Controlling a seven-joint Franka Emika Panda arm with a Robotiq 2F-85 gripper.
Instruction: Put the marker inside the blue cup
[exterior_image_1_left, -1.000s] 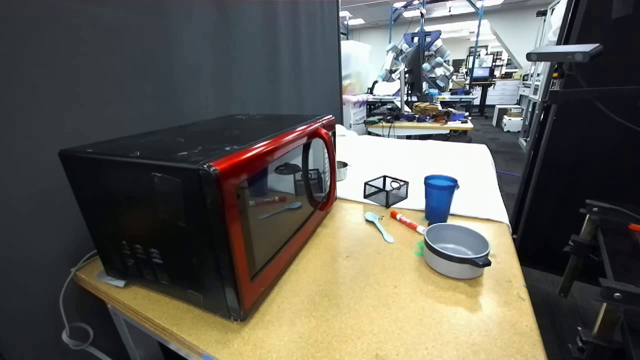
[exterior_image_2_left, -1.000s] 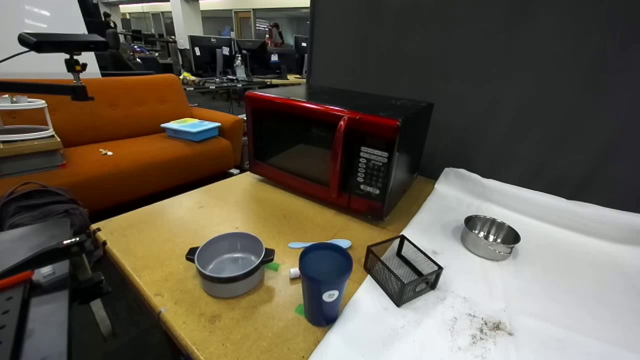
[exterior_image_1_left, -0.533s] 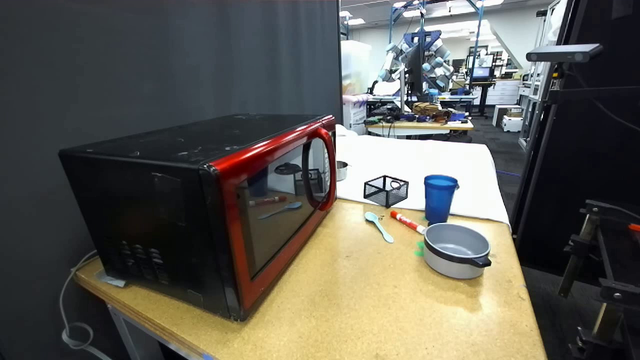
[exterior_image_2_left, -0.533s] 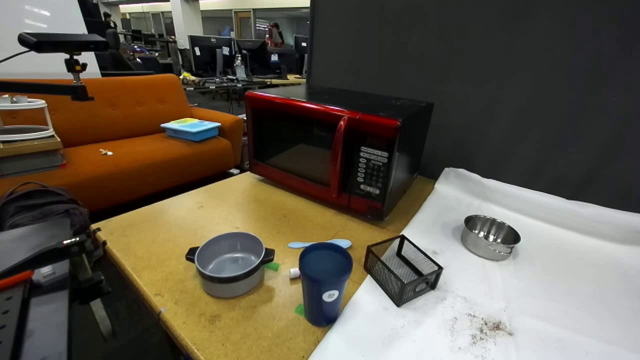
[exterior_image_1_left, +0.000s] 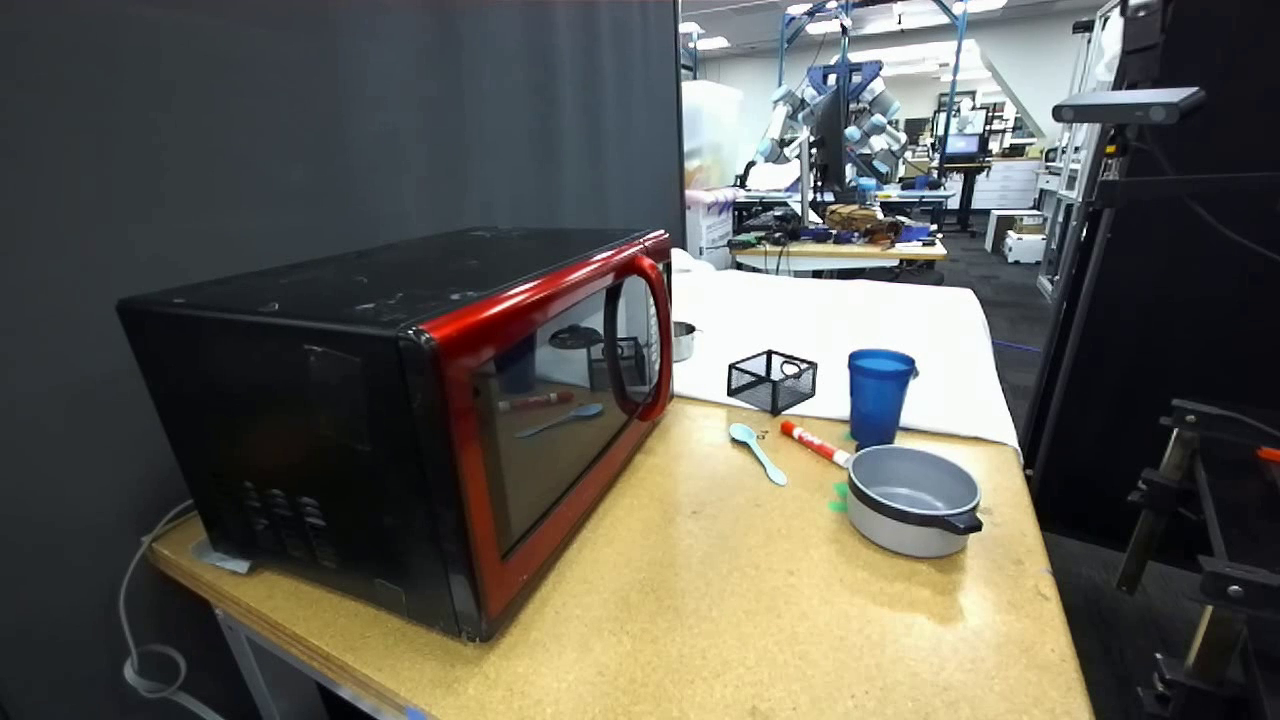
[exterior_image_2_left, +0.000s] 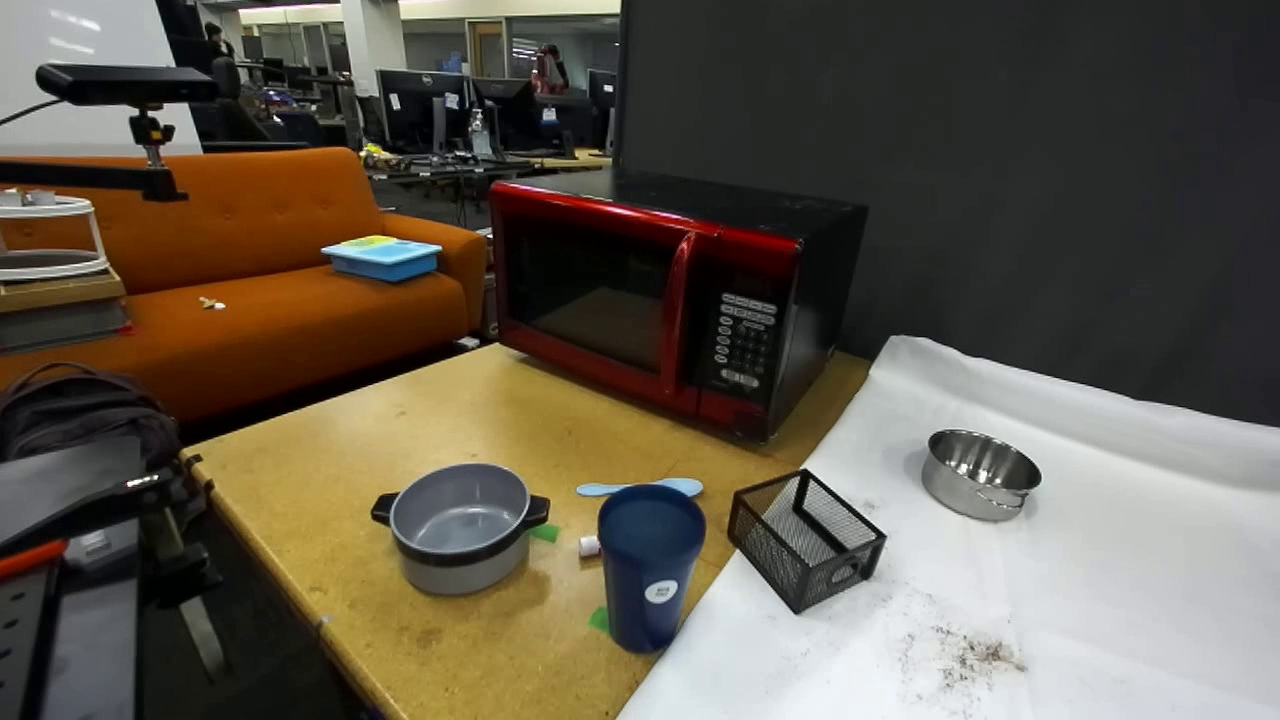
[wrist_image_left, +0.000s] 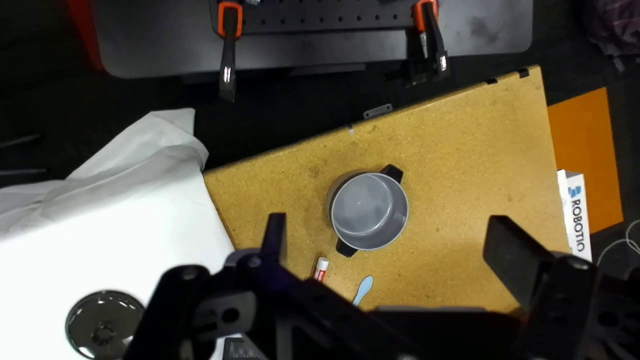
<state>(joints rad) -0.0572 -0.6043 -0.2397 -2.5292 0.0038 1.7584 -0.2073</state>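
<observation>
The black two-fingered tool (wrist_image_left: 388, 222) has its fingers spread way apart in the wrist view, and a round grey pot (wrist_image_left: 370, 210) with black handles shows through the gap from that angle. The slim red-orange marker (exterior_image_1_left: 815, 443) is just lying flat on the tan table (exterior_image_1_left: 700, 590), outside the small, tapered, bright blue plastic cup (exterior_image_1_left: 878, 395). The cup's standing upright right by the edge of a big white sheet (exterior_image_2_left: 1110, 590), and in an exterior view it blocks most of the marker, so pretty much only the marker's white end (exterior_image_2_left: 589, 547) pokes out. That end's the one nearer the pot, close but apart, with a scrap of green tape (exterior_image_2_left: 543, 533) around there too. A pale blue plastic spoon (exterior_image_1_left: 763, 459) lies near the marker, on the side away from the cup. Also by the sheet's edge: a boxy black wire-mesh basket (exterior_image_2_left: 770, 555), while a shiny round steel bowl (exterior_image_2_left: 980, 478) sits further onto the sheet. And there's a chunky black-and-red microwave (exterior_image_1_left: 400, 440) on the table in both exterior views, door closed
</observation>
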